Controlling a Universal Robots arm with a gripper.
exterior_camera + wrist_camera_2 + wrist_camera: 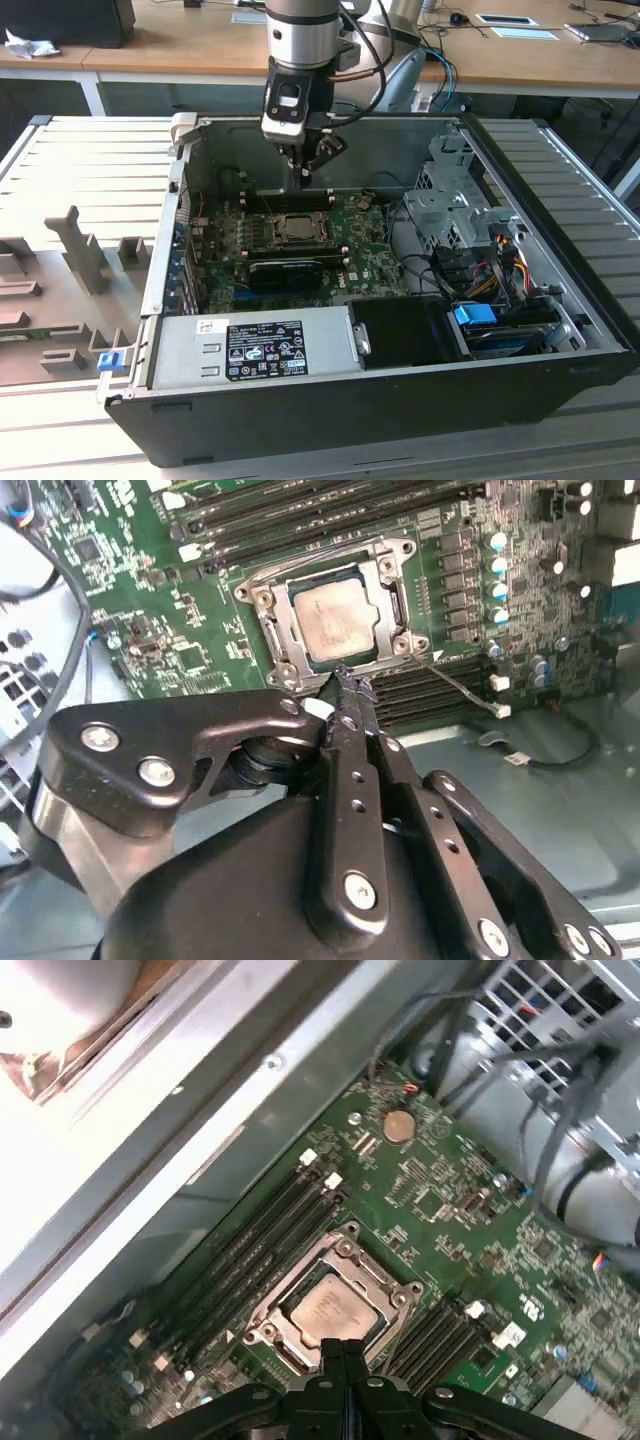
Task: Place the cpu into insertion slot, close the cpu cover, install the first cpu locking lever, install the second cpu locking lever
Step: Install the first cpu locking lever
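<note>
The cpu (338, 620), a pale silver square, lies flat in the insertion slot (398, 608) on the green board. The silvery cpu cover (275, 630) is down around it, framing the chip. A thin wire lever (460, 685) sticks out from one corner of the socket, and another (310, 555) runs along the far edge. My gripper (345, 680) is shut with nothing held, its tips just above the socket's near edge. In the first wrist view the tips (340, 1348) hover over the cpu (330, 1310). In the exterior view the gripper (303, 178) hangs above the socket (293, 228).
The open computer case (150, 300) lies on a slatted table. Black memory slots (300, 510) flank the socket on both sides. A drive cage with cables (470, 230) stands at the exterior view's right, and a power supply (260, 345) lies at the front. A loose black cable (560, 755) lies on the case floor.
</note>
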